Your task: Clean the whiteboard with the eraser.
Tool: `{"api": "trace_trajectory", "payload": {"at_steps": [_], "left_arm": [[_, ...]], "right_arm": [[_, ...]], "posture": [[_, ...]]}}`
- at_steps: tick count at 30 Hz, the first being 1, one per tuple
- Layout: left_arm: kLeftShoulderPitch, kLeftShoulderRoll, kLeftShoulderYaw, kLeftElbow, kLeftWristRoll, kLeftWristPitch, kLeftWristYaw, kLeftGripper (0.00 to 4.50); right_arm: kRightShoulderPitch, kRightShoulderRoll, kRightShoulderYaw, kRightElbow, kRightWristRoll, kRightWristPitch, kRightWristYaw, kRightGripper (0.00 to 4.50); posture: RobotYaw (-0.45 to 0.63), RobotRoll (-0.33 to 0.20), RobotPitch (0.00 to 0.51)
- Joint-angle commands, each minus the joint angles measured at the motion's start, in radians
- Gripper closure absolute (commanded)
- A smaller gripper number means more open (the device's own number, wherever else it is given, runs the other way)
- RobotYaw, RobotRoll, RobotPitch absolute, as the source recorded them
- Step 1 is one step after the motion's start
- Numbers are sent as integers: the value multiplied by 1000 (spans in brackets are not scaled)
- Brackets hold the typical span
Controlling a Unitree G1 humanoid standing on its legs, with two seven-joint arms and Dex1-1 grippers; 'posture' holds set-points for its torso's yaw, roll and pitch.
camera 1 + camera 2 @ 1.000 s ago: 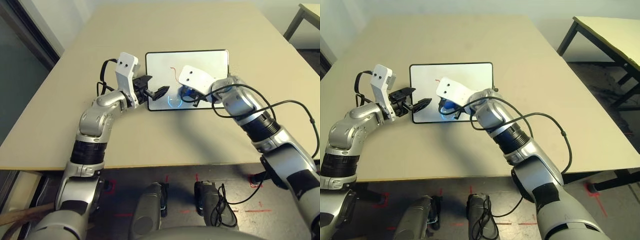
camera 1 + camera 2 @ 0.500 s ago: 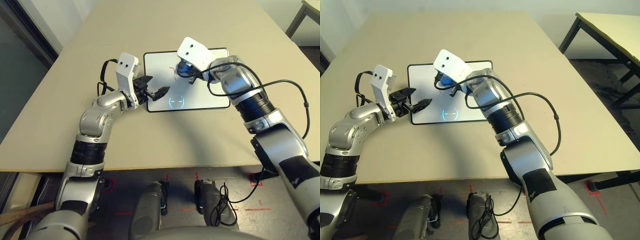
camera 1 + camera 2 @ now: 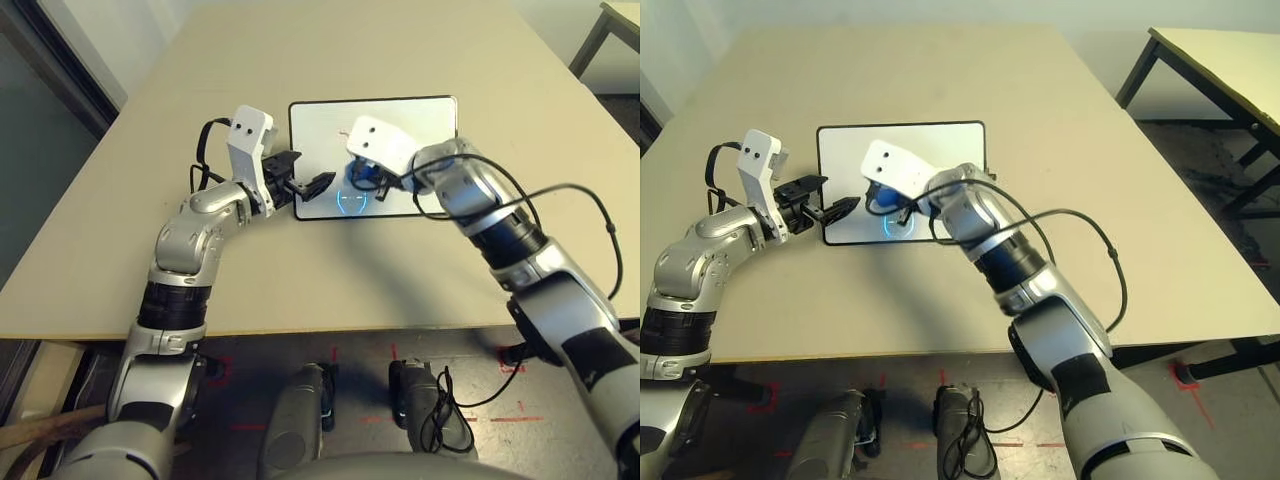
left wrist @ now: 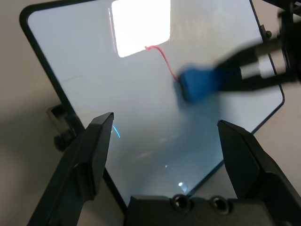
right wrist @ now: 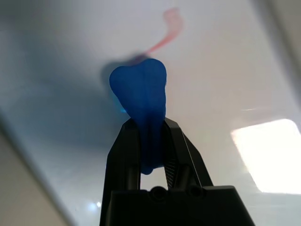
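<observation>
1. We find a beige surface [image 3: 400, 270] carrying the whiteboard [image 3: 420, 125].
2. Cleaning is unfinished: a red stroke [image 4: 162, 56] remains on the board.
3. The right end effector [image 5: 151, 141] is clamped on the eraser [image 5: 141, 101], a blue waisted block beside the stroke.
4. The left end effector [image 4: 164, 136] stands apart at the board's edge.
</observation>
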Motion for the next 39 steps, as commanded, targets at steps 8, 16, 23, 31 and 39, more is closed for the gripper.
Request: {"api": "trace_trajectory", "payload": {"at_steps": [8,16,23,31,39], "left_arm": [[8,6,-4,-2,0,5,-2,0],[9,6,-3,-4,0,7,-1,0],[8,4,-4,-5,-1,7,1,0],[15,5,0,-11,-3,9,3,0],[16,2,-2,-11,-3,8,5,0]], "right_arm": [[123,-15,71,-137,-22,68,79,3910],[123,-17,79,-159,-32,79,92,3910],[-26,30,-17,57,-15,-40,-12,3910],[84,14,50,-62,-34,16,59,3910],[76,0,44,-70,-42,30,72,3910]], "posture": [[71,0,186],[71,0,186],[75,0,189],[80,0,191],[76,0,192]]}}
